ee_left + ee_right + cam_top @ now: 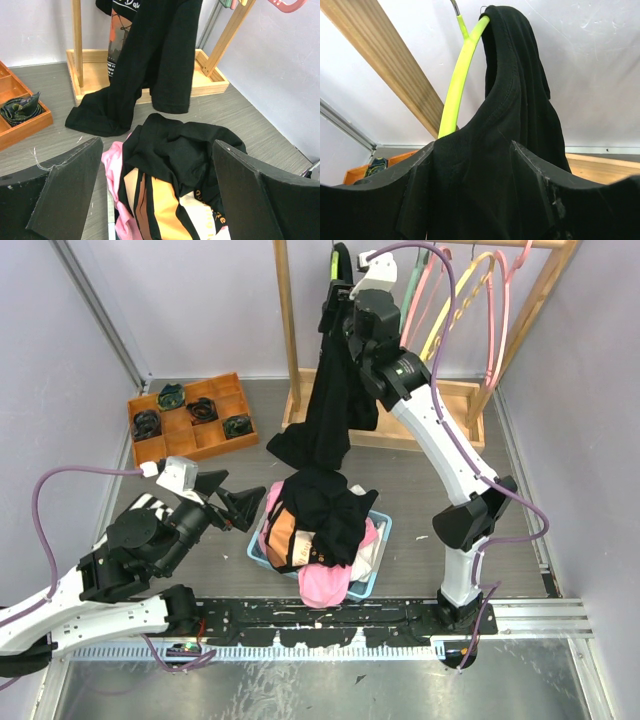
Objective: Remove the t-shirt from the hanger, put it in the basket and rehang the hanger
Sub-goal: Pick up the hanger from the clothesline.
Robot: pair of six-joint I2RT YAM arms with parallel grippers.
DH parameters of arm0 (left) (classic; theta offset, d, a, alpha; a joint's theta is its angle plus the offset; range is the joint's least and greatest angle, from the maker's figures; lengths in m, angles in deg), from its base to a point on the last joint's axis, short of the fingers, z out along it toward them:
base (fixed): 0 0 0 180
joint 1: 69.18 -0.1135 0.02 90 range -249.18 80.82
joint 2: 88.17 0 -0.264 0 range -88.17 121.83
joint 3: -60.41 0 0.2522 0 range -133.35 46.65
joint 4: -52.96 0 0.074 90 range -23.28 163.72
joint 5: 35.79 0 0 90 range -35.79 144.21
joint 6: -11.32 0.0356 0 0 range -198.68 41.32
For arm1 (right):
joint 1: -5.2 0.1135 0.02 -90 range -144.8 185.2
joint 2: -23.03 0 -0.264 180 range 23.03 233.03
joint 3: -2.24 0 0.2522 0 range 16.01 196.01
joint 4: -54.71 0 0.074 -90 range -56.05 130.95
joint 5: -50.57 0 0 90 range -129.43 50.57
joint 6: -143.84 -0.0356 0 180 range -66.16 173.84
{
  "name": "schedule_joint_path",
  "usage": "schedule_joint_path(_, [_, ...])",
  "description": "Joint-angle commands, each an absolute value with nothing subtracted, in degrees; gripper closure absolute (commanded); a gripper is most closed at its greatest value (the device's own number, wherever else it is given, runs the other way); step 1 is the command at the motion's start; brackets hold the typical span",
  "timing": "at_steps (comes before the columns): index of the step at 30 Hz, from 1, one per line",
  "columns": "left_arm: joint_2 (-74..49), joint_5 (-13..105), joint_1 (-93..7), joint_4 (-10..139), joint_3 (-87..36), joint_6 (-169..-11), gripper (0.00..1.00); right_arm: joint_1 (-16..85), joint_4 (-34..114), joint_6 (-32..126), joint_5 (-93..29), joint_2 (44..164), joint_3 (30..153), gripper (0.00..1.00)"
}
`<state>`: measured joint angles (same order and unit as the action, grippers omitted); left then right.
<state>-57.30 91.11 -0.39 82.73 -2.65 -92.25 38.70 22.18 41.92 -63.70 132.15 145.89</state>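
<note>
A black t-shirt (pixel 330 410) hangs from a yellow-green hanger (pixel 333 265) on the wooden rack, its lower end trailing onto the floor. In the right wrist view the hanger (pixel 455 85) runs down under the shirt's shoulder (pixel 520 100). My right gripper (pixel 472 142) is raised at the shirt's top (pixel 340 315). Its fingers stand on either side of the shoulder fabric, which fills the gap between them, and the jaws are still apart. My left gripper (pixel 235 498) is raised on the left, wide open and holding nothing. It faces the clothes pile (pixel 157 145).
A blue basket (pixel 375 575) heaped with black, orange and pink clothes (pixel 315 525) sits in front of the arms. The wooden rack (pixel 287 330) also carries pink and yellow hangers (pixel 495 300). An orange tray (pixel 190 420) with dark items lies at the back left.
</note>
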Motion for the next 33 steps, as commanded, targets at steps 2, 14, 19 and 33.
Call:
schedule_joint_path(2, [-57.53, 91.11, -0.27, 80.35, -1.7, -92.4, 0.02, 37.81, 22.05, 40.56, -62.66, 131.16, 147.92, 0.4])
schedule_joint_path(14, [-56.64, 90.88, -0.3, 79.37, -1.93, -92.27, 0.02, 37.43, 21.17, 42.12, -63.08, 130.73, 148.7, 0.76])
schedule_joint_path(19, [-55.8, 90.58, -0.28, 78.8, -2.07, -92.27, 0.02, 37.06, 21.31, 42.92, -62.98, 129.9, 148.76, 0.89])
schedule_joint_path(33, [-51.61, 90.01, -0.27, 76.14, -3.96, -91.13, 0.02, 36.84, 30.22, 46.86, -58.62, 123.3, 143.07, 1.0])
